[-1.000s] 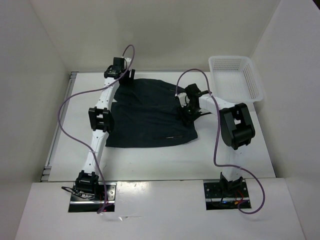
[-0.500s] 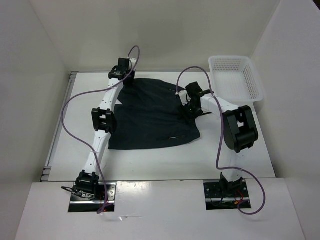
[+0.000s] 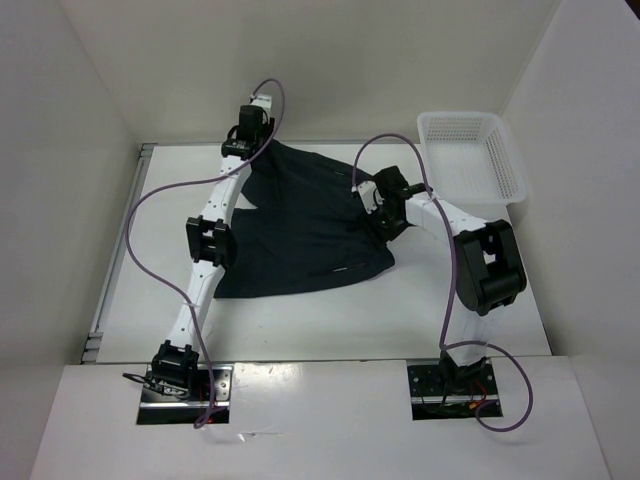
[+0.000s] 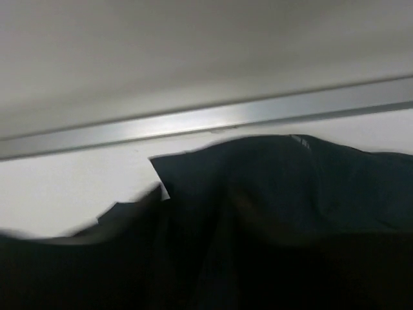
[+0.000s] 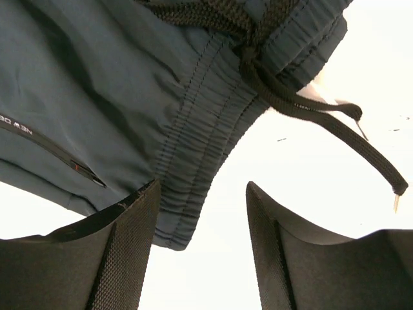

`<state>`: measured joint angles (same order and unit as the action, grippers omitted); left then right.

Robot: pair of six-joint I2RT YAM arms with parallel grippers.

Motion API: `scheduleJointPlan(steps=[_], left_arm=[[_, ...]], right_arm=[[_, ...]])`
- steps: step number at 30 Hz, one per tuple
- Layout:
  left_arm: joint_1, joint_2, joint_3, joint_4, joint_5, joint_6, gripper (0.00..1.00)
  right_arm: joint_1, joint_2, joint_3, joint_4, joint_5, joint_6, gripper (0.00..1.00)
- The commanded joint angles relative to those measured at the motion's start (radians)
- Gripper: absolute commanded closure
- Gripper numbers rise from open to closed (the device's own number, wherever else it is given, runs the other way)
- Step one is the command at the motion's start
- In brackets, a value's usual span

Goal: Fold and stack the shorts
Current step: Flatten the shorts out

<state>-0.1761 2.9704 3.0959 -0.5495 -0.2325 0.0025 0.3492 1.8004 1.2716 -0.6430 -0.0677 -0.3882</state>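
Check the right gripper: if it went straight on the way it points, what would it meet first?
Probably the shorts: their waistband edge lies just ahead of the open right gripper, nearer one finger. Toward the other finger the drawstring shows against bare table. Depth is unclear.

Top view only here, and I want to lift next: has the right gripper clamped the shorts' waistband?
Observer: No. The right gripper stands open; the shorts' waistband corner lies just inside one finger, unclamped.
Operator: Where's the drawstring?
Observer: The drawstring trails loose over the table, clear of both fingers.
Operator: And the left gripper?
Observer: Its wrist camera shows blurred cloth, a metal rail and the wall; its fingers are hidden.
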Motion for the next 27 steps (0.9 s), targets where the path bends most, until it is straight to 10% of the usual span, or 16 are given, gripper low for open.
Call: scheduleJointPlan(steps=[1, 4, 13, 17, 27], left_arm=[[0.004, 0.025, 0.041, 0.115, -0.091, -0.002, 0.3], [-0.005, -0.011, 0.041, 0.066, -0.102, -0.002, 0.0], [0.015, -0.295, 0.041, -0.266, -0.087, -0.002, 0.0], [0.038, -0.413, 0.011, -0.655, 0.04, -0.002, 0.0], [-0.014, -1.14, -1.51, -0.468, 0.18, -0.002, 0.0]], right_arm=[[0.01, -0.061, -0.011, 0.037, -0.003, -0.018, 0.37], [0.01, -0.105, -0.035, 0.037, 0.006, -0.006, 0.31], [0.01, -0.202, -0.012, 0.065, 0.006, 0.155, 0.14], [-0.024, -0.254, -0.035, 0.043, -0.091, 0.245, 0.14], [-0.144, -0.222, -0.207, 0.02, -0.23, 0.434, 0.21]])
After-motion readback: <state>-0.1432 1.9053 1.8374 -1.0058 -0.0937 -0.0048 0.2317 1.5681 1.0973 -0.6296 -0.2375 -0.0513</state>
